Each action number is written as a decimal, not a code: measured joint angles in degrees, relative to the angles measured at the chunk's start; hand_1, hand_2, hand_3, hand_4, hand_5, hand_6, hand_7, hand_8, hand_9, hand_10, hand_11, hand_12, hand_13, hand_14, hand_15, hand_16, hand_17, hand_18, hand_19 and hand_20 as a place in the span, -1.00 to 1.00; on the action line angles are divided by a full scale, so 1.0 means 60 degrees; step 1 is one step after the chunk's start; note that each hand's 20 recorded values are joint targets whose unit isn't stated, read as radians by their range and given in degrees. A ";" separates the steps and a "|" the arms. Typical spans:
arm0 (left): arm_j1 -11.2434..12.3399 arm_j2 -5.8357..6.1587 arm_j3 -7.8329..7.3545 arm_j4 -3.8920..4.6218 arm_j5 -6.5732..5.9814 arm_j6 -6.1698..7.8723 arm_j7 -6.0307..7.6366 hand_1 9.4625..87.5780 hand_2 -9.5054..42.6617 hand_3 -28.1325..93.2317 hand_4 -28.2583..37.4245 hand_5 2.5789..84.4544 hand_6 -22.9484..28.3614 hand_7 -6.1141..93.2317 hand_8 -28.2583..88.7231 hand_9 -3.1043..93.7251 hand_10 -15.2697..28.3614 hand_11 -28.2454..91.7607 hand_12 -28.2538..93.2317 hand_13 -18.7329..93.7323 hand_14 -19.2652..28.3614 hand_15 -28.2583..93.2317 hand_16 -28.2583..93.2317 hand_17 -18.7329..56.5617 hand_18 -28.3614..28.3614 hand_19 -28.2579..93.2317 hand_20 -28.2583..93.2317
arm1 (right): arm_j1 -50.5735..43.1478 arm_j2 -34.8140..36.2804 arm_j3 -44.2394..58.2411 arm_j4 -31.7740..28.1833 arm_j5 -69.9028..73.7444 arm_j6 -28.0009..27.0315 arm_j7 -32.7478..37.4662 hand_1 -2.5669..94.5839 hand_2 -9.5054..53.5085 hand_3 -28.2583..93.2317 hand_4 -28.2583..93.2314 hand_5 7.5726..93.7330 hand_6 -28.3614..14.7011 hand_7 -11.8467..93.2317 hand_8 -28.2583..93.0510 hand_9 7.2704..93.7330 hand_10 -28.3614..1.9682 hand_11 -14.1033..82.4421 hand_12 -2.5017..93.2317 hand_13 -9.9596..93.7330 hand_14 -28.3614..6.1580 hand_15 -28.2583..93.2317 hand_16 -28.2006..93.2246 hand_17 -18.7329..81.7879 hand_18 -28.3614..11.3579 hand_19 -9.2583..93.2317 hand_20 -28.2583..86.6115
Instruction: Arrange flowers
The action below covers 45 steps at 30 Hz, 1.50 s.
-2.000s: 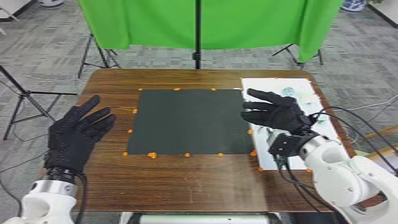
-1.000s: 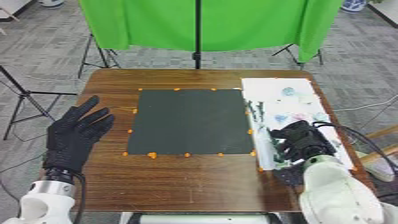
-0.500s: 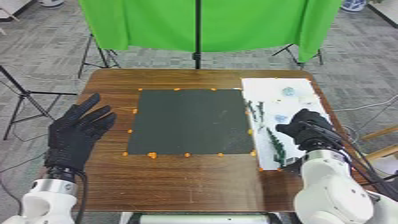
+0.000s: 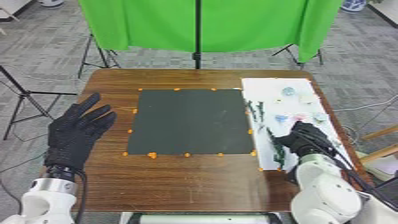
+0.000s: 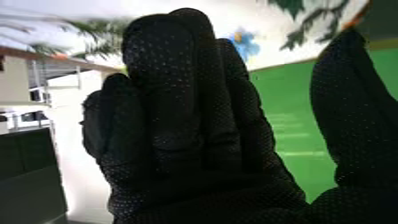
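Observation:
In the head view my right hand (image 4: pixel 305 139) is low over the near half of the white sheet (image 4: pixel 265 87), beside a long green sprig (image 4: pixel 276 145). Smaller sprigs (image 4: pixel 259 110) and pale blue and pink flowers (image 4: pixel 298 117) lie farther up the sheet. My left hand (image 4: pixel 75 131) is held over the table's left side, fingers spread. In the right wrist view my right hand (image 5: pixel 191 130) has bent fingers and the thumb apart, holding nothing; past the fingertips are a blue flower (image 5: pixel 244 44) and green leaves (image 5: pixel 320 22).
A dark square mat (image 4: pixel 191 122) lies mid-table, with orange marks around its edges. The brown table (image 4: pixel 178 187) extends in front of it. A green cloth (image 4: pixel 151 25) hangs on a stand behind the table, and tripods stand on both sides.
My right hand came down from the sheet's left edge to its near part, moved up and right, then shifted slightly back toward the near side. The left hand is nearly unchanged.

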 measured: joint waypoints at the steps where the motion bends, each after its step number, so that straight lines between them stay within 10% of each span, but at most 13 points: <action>1: 0.0000 0.0008 0.0000 0.0000 -0.0001 0.0000 0.0001 -0.70 -0.36 0.75 -0.95 -0.19 0.26 -0.58 -0.68 -0.24 0.67 -0.06 -0.34 -0.23 0.97 0.28 -0.68 -0.71 0.92 0.47 -0.33 | 0.0048 -0.0022 -0.0079 0.0060 0.0024 -0.0049 0.0012 -0.27 -0.83 0.57 -0.87 0.33 -0.02 -0.46 -0.72 0.61 -0.27 -0.11 -0.60 0.69 -0.09 0.45 -0.32 0.52 -0.27 1.00 -0.31; 26: 0.0146 0.0056 -0.0304 -0.0037 -0.0008 -0.0007 -0.0028 -0.70 -0.36 0.75 -0.95 -0.19 0.26 -0.58 -0.68 -0.25 0.67 -0.06 -0.34 -0.23 0.97 0.28 -0.68 -0.71 0.92 0.47 -0.33 | 0.1665 -0.0398 -0.2118 0.0851 -0.0414 -0.1529 0.0508 -0.13 -1.00 0.58 -0.92 0.53 0.12 -0.30 -0.73 0.71 -0.09 -0.05 -0.57 0.71 0.02 0.46 -0.30 0.42 -0.46 1.00 -0.09; 30: 0.0144 0.0056 -0.0305 -0.0039 -0.0008 -0.0009 -0.0034 -0.70 -0.36 0.75 -0.95 -0.19 0.26 -0.57 -0.68 -0.25 0.67 -0.06 -0.34 -0.23 0.97 0.28 -0.68 -0.71 0.92 0.47 -0.33 | 0.2099 -0.0420 -0.2652 0.1050 -0.0688 -0.1657 0.0501 0.08 -1.00 0.52 -0.98 0.67 0.19 -0.25 -0.45 0.84 0.07 -0.02 -0.55 0.75 0.12 0.46 -0.28 0.37 -0.54 1.00 -0.06; 45: 0.0281 0.0042 -0.0528 -0.0104 -0.0011 -0.0009 -0.0060 -0.70 -0.36 0.75 -0.95 -0.19 0.26 -0.57 -0.68 -0.25 0.67 -0.06 -0.34 -0.24 0.97 0.28 -0.68 -0.71 0.92 0.47 -0.33 | 0.2130 -0.0343 -0.3182 0.1441 -0.1643 -0.0184 0.0330 0.18 -1.00 0.62 -1.00 0.83 0.21 -0.28 -0.35 0.98 0.17 -0.01 -0.49 0.82 0.19 0.49 -0.22 0.39 -0.62 1.00 0.03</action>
